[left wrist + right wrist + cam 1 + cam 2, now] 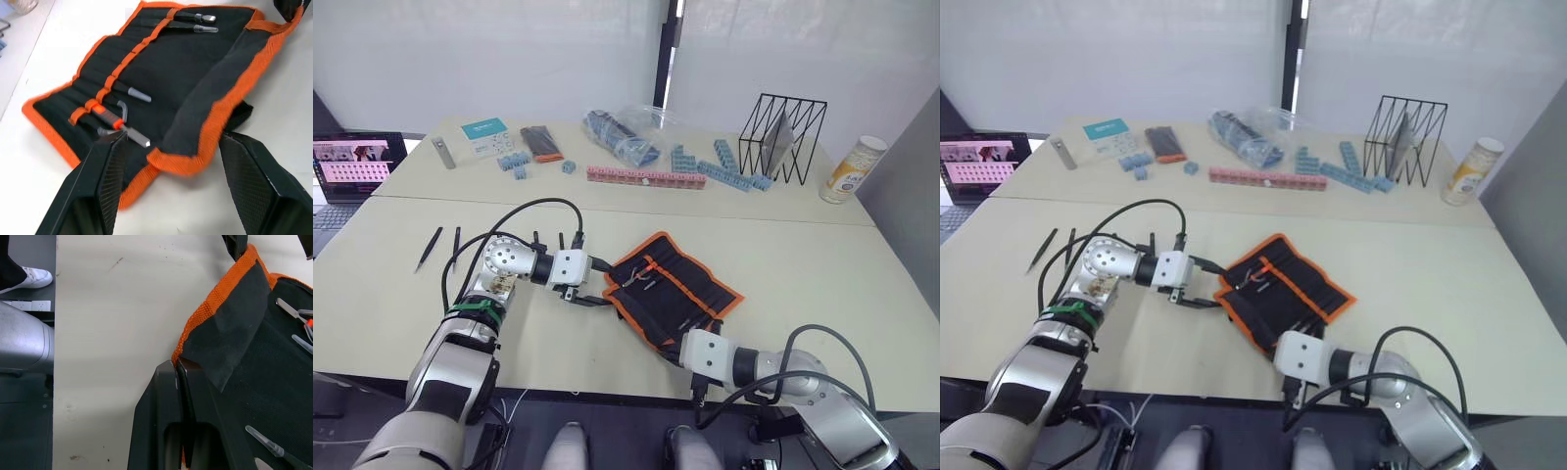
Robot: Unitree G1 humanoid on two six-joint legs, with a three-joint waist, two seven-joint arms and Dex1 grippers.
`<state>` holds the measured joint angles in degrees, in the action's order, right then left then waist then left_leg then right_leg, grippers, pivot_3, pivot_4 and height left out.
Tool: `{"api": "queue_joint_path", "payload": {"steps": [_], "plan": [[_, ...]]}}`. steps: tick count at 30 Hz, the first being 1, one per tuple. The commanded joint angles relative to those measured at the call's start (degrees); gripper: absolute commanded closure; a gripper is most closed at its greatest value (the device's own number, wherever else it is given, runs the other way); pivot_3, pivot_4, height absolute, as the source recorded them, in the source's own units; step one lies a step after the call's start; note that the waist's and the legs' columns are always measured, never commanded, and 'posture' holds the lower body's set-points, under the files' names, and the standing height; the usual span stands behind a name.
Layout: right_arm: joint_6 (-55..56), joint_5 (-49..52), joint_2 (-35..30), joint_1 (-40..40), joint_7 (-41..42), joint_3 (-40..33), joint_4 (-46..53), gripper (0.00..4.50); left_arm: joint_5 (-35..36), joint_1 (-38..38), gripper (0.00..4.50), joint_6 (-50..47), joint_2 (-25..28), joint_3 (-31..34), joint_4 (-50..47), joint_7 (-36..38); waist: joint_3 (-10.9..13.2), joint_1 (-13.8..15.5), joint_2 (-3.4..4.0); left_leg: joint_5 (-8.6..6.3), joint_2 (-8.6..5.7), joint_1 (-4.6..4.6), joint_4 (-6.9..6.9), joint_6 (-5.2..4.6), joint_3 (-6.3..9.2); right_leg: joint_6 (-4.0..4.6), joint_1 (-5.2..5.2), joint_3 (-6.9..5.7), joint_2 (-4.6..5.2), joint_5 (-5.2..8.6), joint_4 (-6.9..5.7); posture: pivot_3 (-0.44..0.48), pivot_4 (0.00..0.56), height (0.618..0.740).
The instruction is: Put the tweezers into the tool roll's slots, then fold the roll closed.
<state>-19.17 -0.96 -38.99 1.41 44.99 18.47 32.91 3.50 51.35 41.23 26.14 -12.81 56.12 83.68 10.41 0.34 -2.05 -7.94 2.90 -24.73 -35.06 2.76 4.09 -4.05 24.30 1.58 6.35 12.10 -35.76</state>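
Note:
The tool roll (677, 286) lies open on the near table, black with orange edging. Its slots (122, 73) hold several slim capped tools, among them tweezers (195, 19). Two more black tweezers (429, 248) lie loose on the table to the far left. My left gripper (176, 142) is open, and its fingers (100, 186) straddle the roll's folded-over left corner. At the roll's near corner, my right gripper (177, 366) is shut on the orange edge, where a black flap (222, 345) is turned up.
The far table holds a wire basket (781, 137), a cylindrical can (852, 168), blue blocks (724, 168), a pink bar (646, 176), a plastic bag (628, 132), a small black-and-orange case (541, 143) and a grey metal bar (443, 152). A laptop (352, 168) sits far left.

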Motion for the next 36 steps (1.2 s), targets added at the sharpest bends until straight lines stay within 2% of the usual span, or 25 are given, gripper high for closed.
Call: {"api": "queue_joint_path", "payload": {"steps": [1,7,8,13,19,24,26,30,33,36], "plan": [[-0.16,-0.19,0.1,-0.17,-0.61,-0.92,2.28,4.5,-1.62,1.26,2.18,4.98,1.04,-0.75,0.88,1.91,0.0,-0.13,0.0,0.0,0.0,0.01,0.01,0.0,0.0,0.01,0.0,0.0,0.0,0.01,0.0,0.0,0.15,0.721],[-0.98,-0.19,0.44,0.09,-0.85,-0.69,3.06,4.5,-5.61,2.39,4.25,11.5,0.81,-1.61,3.17,-1.52,0.0,0.13,0.0,0.0,0.0,0.02,-0.02,0.0,0.0,0.02,-0.02,0.02,0.0,0.01,-0.01,0.0,0.15,0.721],[-1.32,-0.13,0.54,0.33,-0.83,-0.65,3.28,4.5,-6.23,2.27,4.49,12.92,0.7,-1.68,3.46,-2.61,0.0,0.17,0.0,0.0,0.0,0.02,-0.02,0.0,0.0,0.02,-0.03,0.03,0.0,0.01,-0.01,0.0,0.15,0.721],[-2.87,0.08,1.17,0.67,-1.13,-0.58,4.45,4.5,-9.99,1.36,4.49,19.23,2.46,-2.81,5.16,-6.64,0.0,0.16,0.0,0.0,0.0,0.02,-0.02,0.0,0.0,-0.01,-0.02,0.04,-0.01,0.0,-0.01,0.0,0.15,0.721],[-7.6,4.05,4.31,0.4,-2.5,-2.53,7.09,4.5,-18.14,1.9,4.49,24.83,5.84,-5.08,8.49,-16.79,0.0,0.06,0.0,0.0,0.0,0.04,-0.01,0.0,0.0,-0.09,-0.02,0.04,-0.01,-0.05,-0.04,0.0,0.15,0.721],[-13.69,9.69,7.14,0.48,-3.2,-4.82,8.95,2.92,-23.89,2.55,4.5,28.51,7.31,-7.67,10.54,-24.25,-0.01,0.14,0.0,0.0,0.0,0.07,-0.01,0.01,0.0,-0.12,-0.03,0.05,-0.02,-0.07,-0.05,0.0,0.15,0.721],[-16.41,14.93,10.4,0.75,-4.16,-8.02,8.57,2.32,-25.04,2.92,4.5,28.76,7.3,-8.54,11.19,-26.09,-0.01,0.13,-0.01,0.0,0.0,0.1,-0.01,0.01,0.0,-0.1,-0.05,0.05,-0.01,-0.05,-0.08,0.0,0.15,0.721],[-17.77,17.9,14.32,3.19,-6.98,-11.33,5.2,2.32,-26.28,3.19,4.5,29.61,7.23,-9.82,11.81,-28.5,-0.02,0.2,-0.01,0.0,0.01,0.14,-0.03,0.01,0.0,-0.05,-0.1,0.05,-0.01,-0.02,-0.09,0.0,0.15,0.721],[-16.46,16.89,17.2,5.26,-9.62,-10.54,1.16,2.32,-26.01,3.22,4.5,30.23,7.1,-10.33,12.25,-28.63,-0.03,0.17,0.01,0.0,0.01,0.21,-0.03,0.01,-0.01,0.02,-0.1,0.05,-0.01,0.01,-0.12,0.0,0.15,0.721],[-12.94,14.22,17.7,4.99,-10.3,-7.86,-2.42,3.15,-26.04,3.43,4.5,30.64,7.12,-10.71,12.38,-29.17,-0.03,0.18,0.01,0.0,0.01,0.26,-0.01,0.01,-0.01,0.04,-0.13,0.05,-0.01,0.02,-0.16,0.0,0.15,0.721]]}}
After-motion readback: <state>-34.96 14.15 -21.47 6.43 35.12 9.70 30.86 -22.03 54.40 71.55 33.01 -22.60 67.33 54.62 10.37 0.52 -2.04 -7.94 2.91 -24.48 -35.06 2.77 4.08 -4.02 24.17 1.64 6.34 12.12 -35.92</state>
